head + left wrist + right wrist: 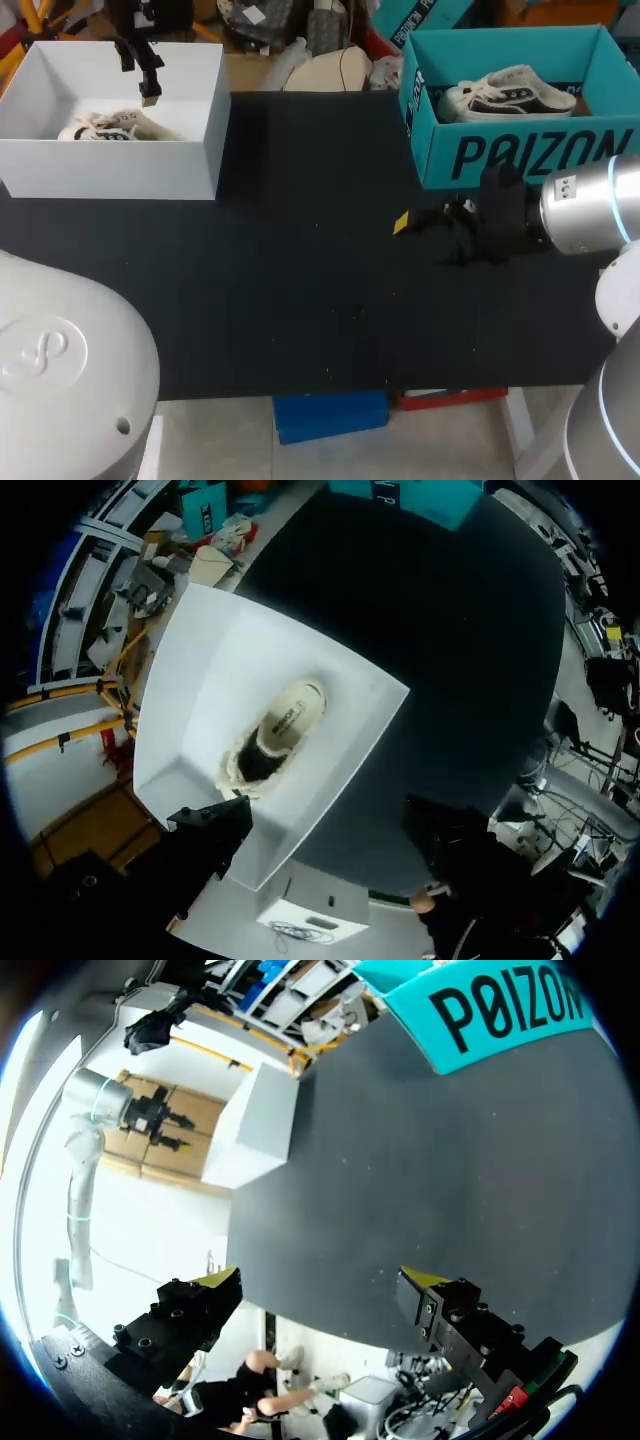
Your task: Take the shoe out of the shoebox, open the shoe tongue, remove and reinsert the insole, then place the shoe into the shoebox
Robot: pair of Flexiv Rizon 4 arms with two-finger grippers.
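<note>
The left gripper (328, 812) was released, its fingers spread wide with nothing between them, and hung above the near wall of the white shoebox (112, 165) at the table's far left corner. A cream shoe (282, 728) lay upright on the floor of that box, below and ahead of the fingers and not in contact with them. The right gripper (320, 1280) was likewise released, its yellow-tipped fingers (222, 1278) wide apart over the bare black table (300, 280), just in front of the teal shoebox (520, 150) and clear of it. The teal shoebox stood open at the far right of the table and held a second shoe (508, 92), white with dark trim, resting against its back wall.
</note>
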